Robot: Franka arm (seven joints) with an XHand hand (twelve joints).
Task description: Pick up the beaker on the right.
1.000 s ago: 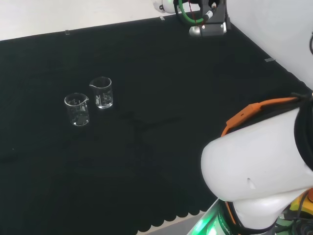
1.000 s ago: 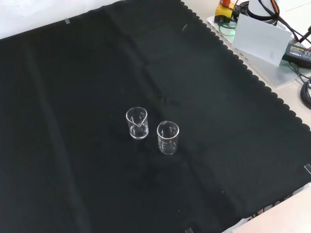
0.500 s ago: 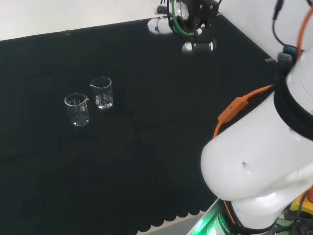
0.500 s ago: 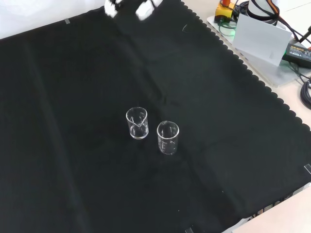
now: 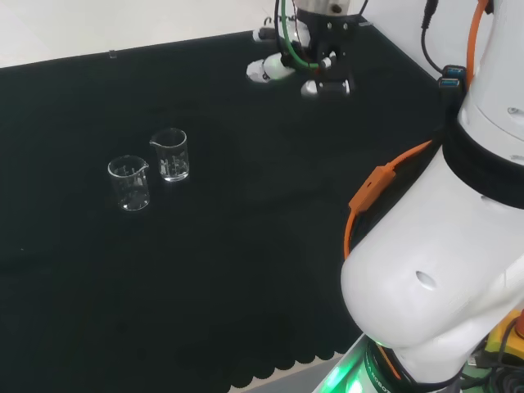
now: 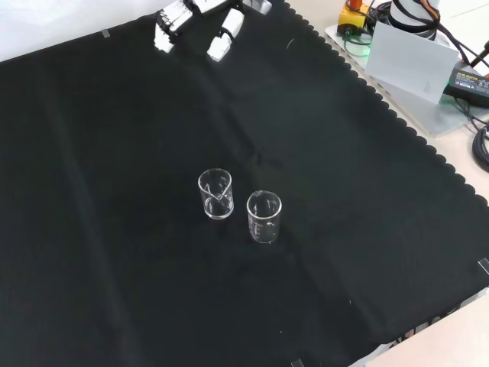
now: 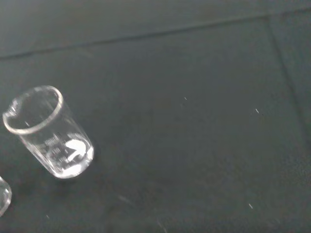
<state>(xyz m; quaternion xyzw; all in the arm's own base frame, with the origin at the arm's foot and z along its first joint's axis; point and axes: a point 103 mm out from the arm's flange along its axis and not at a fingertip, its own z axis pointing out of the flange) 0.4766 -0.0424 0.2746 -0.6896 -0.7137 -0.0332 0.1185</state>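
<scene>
Two small clear glass beakers stand upright and close together on the black cloth. In the front view one beaker point(image 6: 216, 193) is on the left and the other beaker point(image 6: 264, 216) is on the right, slightly nearer. In the head view they are the right beaker and the left beaker. The hand point(image 6: 195, 19) hangs at the far edge of the cloth, well away from both, with its fingers point(image 6: 164, 30) relaxed and nothing in it. In the head view the hand point(image 5: 286, 65) is at the top. The wrist view has one beaker point(image 7: 48, 131) whole and a second rim point(image 7: 2, 199) at the picture's edge.
The arm's big white link point(image 5: 426, 270) with an orange cable point(image 5: 372, 192) takes up the head view's right. Past the cloth's scalloped edge point(image 6: 382, 103) in the front view lie a white board point(image 6: 409, 65) and cables point(image 6: 477, 141).
The hand has come down from the far edge into the front view and moved toward the cloth's middle. The arm's links have swung. Neither beaker has moved.
</scene>
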